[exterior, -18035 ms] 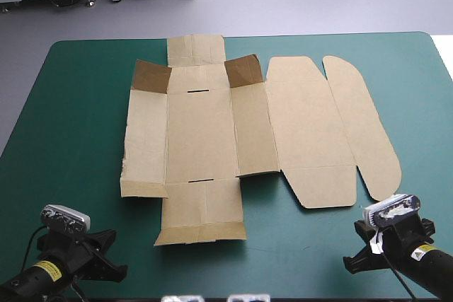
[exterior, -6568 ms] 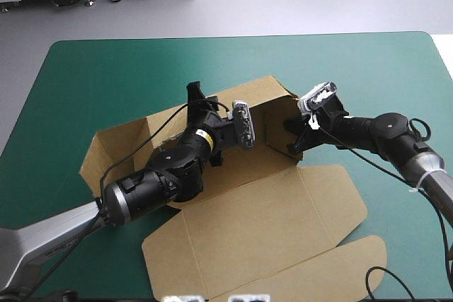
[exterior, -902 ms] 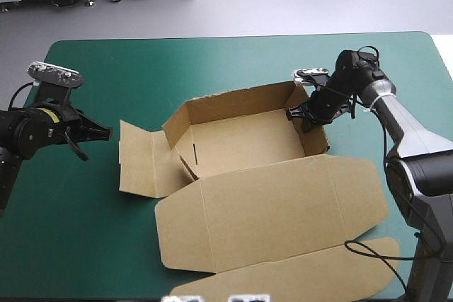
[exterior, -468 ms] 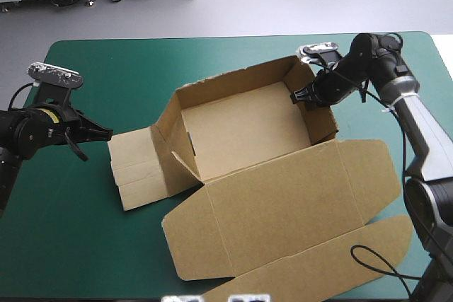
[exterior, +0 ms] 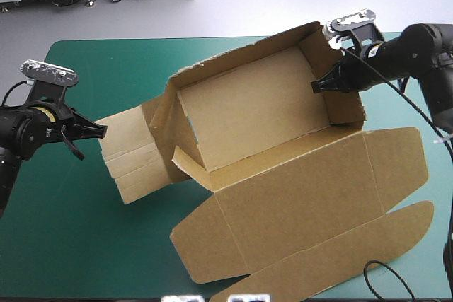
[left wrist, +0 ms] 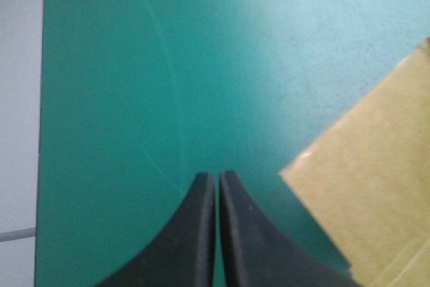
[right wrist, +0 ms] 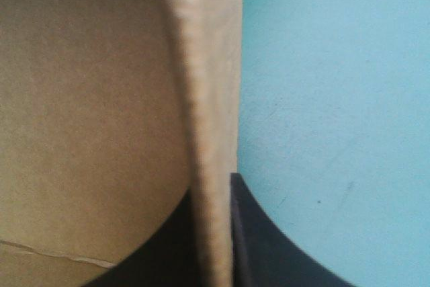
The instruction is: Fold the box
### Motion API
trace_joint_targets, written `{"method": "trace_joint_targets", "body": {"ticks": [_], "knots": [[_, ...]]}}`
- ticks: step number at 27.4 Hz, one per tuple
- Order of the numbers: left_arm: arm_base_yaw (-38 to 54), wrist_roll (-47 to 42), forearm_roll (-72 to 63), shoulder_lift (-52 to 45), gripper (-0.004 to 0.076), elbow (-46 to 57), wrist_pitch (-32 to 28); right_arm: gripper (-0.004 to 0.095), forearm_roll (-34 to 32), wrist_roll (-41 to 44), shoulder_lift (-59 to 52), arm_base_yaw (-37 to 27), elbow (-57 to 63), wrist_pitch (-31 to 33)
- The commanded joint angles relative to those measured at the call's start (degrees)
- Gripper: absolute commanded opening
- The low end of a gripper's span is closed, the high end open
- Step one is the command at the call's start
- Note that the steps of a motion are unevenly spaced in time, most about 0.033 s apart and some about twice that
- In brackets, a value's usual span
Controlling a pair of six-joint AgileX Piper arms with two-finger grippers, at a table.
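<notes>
Box sits mid-worktop, tipped up at its 2 o'clock end, lid flat toward 5 o'clock. Right gripper pinches the end wall there. Left gripper, at 9 o'clock, is pressed together and empty, just off the side flap. Best, prob.: hold the wall firm w/o creasing it, then tuck the flap. Board is matte, stiff, scored, w/ fuzzy cut edges.

The box, a flat sheet at the start, is now an open tray with its lid spread out toward the near edge. Compared with just before, the right gripper — clamped on the end wall — is higher and nearer the table's far right corner. The tray tips up with it, and the lid lies further right.
</notes>
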Motion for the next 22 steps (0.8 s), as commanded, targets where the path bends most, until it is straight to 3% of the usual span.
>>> {"method": "trace_joint_targets", "body": {"ticks": [1,10,18,22], "knots": [[-0.06,-4.75,6.39,-1.27,0.0006,-1.45,-2.75,-0.0018,-0.64,0.18,-5.42,-1.56,-1.96,0.05],[0.04,-16.58,24.03,-1.27,0.0006,-0.46,-1.42,-0.0018,-0.55,-0.12,-9.26,-6.67,-1.96,0.05],[0.04,-27.31,36.05,-1.17,0.0006,7.36,-2.34,-0.0018,1.6,-1.33,-9.5,-6.97,-1.96,0.05],[0.04,-35.39,39.88,-1.17,0.0006,16.89,-7.84,-0.0018,3.63,-1.9,-9.5,-6.97,-1.96,0.05]]}}
